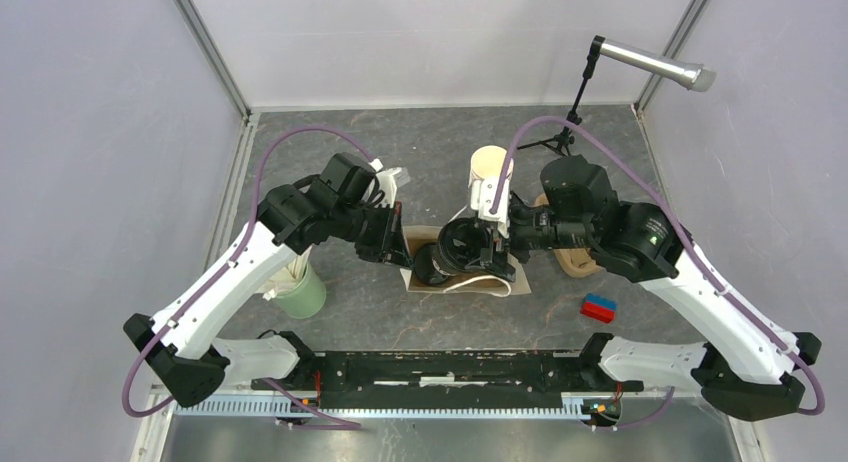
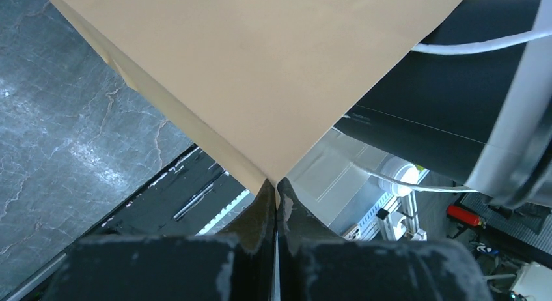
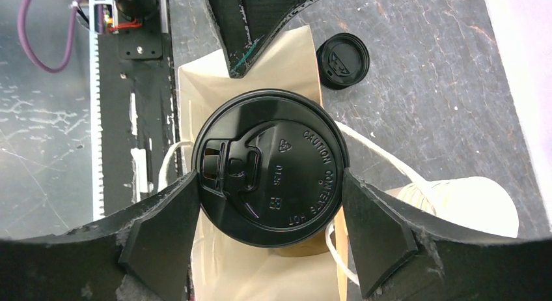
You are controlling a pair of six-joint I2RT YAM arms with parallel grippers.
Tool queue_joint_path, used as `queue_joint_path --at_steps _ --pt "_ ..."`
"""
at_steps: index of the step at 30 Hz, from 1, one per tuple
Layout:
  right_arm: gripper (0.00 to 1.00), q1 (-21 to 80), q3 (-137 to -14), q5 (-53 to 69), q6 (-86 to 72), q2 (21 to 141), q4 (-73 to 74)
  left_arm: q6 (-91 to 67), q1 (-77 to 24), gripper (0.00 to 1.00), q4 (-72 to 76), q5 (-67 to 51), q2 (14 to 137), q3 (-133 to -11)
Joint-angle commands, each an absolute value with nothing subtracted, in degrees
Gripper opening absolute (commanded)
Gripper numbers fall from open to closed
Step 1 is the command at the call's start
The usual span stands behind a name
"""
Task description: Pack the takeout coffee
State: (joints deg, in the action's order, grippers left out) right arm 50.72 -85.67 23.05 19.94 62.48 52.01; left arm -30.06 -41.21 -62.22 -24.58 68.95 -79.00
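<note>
A takeout coffee with a black lid (image 3: pixel 270 167) sits in the open mouth of a brown paper bag (image 3: pixel 286 57), and its lid and part of its side show. My right gripper (image 3: pixel 268 182) is shut on it, one finger against each side of the lid. In the top view the same lid (image 1: pixel 462 250) lies mid-table between both arms. My left gripper (image 2: pixel 276 187) is shut on the bag's upper edge (image 2: pixel 260 66), holding it from the left. Its fingers (image 3: pixel 250 21) show at the far rim of the bag in the right wrist view.
A stack of lidless cream cups (image 1: pixel 490 172) stands just behind the bag. One loose black lid (image 3: pixel 343 60) lies on the table beside it. A green cup (image 1: pixel 300 292) sits under the left arm, a blue-and-red block (image 1: pixel 599 307) at right, a microphone stand (image 1: pixel 655 64) at back right.
</note>
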Motion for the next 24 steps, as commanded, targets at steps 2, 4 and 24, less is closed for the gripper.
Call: queue_joint_path --at_steps 2,4,24 --pt "0.8 54.1 -86.9 17.2 24.5 63.7 53.8 -25.4 -40.9 0.02 -59.3 -27.9 67.4 -78.8" --pt "0.79 55.7 -87.0 15.6 25.4 64.3 55.1 -25.2 -40.8 0.02 -59.4 -27.6 67.5 -78.9" --pt "0.8 72.9 -79.6 -8.4 34.4 65.0 57.7 -21.4 -40.8 0.02 -53.7 -30.6 64.8 -72.0"
